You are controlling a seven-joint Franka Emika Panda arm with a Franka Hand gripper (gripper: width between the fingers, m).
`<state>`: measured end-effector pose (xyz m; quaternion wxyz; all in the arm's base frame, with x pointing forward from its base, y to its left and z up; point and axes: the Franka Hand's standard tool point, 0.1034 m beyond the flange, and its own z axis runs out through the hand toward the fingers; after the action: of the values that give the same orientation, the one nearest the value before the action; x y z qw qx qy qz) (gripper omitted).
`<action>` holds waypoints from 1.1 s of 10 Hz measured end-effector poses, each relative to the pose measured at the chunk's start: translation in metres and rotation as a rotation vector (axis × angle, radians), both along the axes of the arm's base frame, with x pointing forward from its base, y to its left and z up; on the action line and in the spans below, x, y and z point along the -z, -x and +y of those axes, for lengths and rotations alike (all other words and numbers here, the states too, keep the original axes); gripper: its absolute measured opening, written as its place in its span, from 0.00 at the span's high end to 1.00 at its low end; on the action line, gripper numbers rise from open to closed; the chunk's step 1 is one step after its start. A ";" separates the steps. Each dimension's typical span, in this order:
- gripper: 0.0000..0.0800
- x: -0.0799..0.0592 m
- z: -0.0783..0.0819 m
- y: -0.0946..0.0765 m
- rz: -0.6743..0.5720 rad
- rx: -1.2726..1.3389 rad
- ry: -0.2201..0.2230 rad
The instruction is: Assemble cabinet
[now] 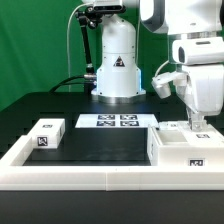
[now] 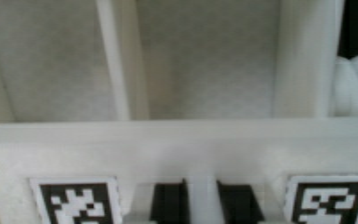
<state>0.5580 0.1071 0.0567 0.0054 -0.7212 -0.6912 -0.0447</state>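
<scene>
gripper is down right at the top of the big cabinet box. in the wrist view the fingers look narrow, with only a thin white sliver between them, and i honestly can't tell if they're pinching anything. the box stands on the black surface. toward the exterior view's left of the box is the marker board, and well apart further that way a small tagged white block. a long white rail runs just in front of the box.
</scene>
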 end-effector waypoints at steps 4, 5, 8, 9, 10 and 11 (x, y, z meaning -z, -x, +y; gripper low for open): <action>0.91 0.001 0.000 -0.018 0.030 0.004 0.006; 0.91 0.002 0.000 -0.019 0.045 0.004 0.009; 0.91 0.002 -0.001 -0.019 0.066 0.003 0.015; 0.79 0.002 -0.001 -0.019 0.067 0.003 0.015; 0.79 0.002 -0.001 -0.019 0.067 0.004 0.015; 0.55 0.002 -0.001 -0.019 0.067 0.004 0.015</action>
<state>0.5771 0.1061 0.0549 0.0229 -0.7236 -0.6897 -0.0155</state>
